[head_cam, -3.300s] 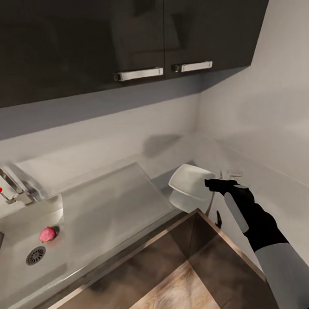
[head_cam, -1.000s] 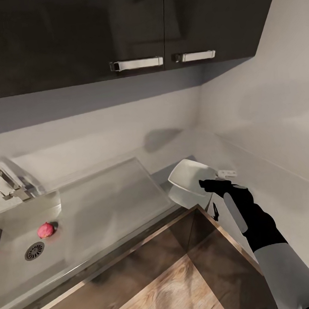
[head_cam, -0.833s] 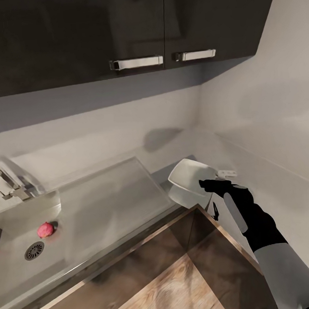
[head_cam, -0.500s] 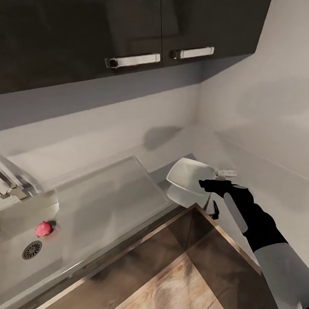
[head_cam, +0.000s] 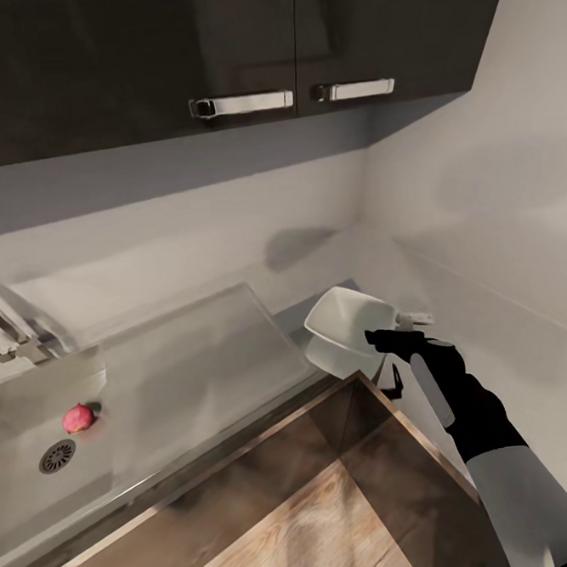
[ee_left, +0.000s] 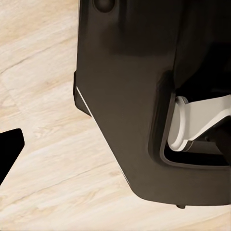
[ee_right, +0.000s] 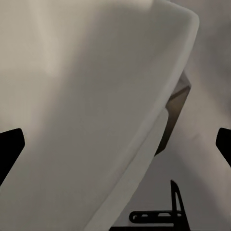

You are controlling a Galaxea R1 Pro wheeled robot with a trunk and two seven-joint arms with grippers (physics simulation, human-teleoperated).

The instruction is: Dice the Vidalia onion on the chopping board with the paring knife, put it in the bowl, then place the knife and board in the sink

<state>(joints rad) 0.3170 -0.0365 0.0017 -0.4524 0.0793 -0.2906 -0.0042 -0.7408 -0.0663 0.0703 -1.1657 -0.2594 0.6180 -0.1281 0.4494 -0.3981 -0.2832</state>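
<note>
right gripper (head_cam: 381, 337) — at bowl (head_cam: 342, 323) rim

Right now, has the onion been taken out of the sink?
No: the Vidalia onion lies in the sink basin, just above the round drain.

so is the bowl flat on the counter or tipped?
Flat: the bowl stands with its opening facing up, right gripper at its rim. It looks empty.

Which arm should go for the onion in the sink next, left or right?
Probably the left. The Vidalia onion lies in the sink near the drain, on the robot's left, while the right gripper is far over at the bowl, seemingly busy with its rim.
</note>
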